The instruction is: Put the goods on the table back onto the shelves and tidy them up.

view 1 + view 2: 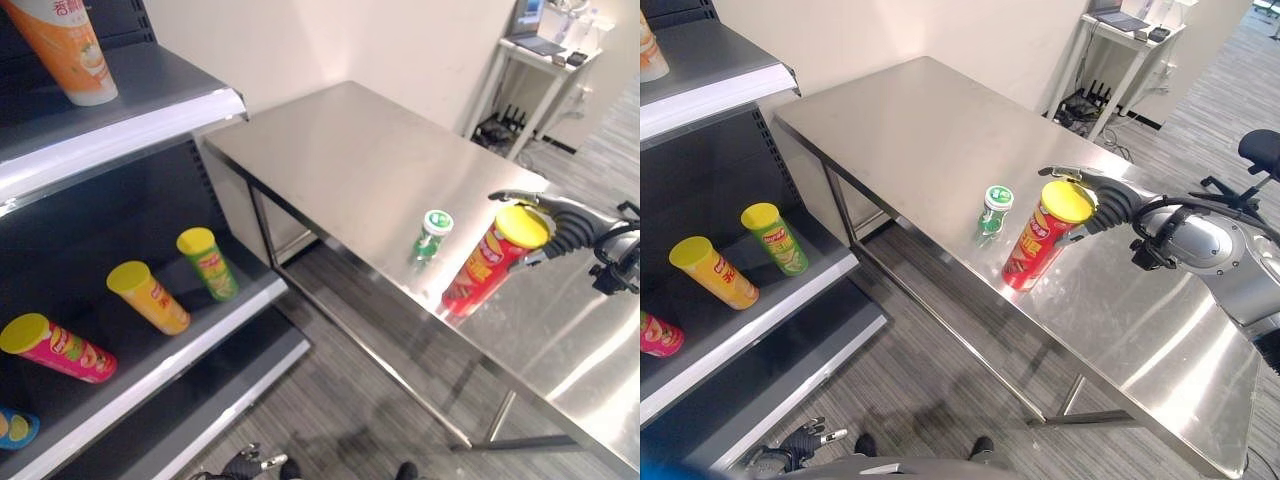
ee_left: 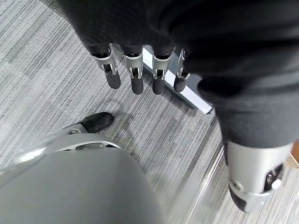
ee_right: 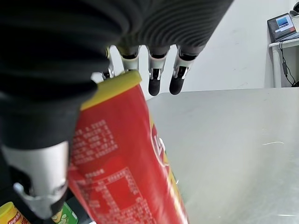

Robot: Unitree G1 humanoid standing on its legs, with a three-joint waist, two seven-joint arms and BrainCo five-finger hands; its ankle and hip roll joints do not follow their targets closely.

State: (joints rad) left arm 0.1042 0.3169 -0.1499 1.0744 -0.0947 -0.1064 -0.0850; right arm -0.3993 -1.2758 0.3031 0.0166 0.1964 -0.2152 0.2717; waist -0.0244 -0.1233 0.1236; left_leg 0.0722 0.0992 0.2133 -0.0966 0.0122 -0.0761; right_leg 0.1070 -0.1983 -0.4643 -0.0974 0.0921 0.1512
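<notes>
Nearest us, our left hand (image 2: 140,70) is hanging with fingers straight over the floor. We are seeing two items on the table (image 1: 340,160): one green bottle (image 1: 432,235) and one red, yellow-lidded can (image 1: 490,262), upright, our right hand (image 1: 560,225) curling round its top.

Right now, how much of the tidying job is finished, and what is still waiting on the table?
Several cans already stand on the shelf. The right hand is around the top of the red can, which stands on the table. The small green bottle beside it waits. The left hand hangs idle, open.
</notes>
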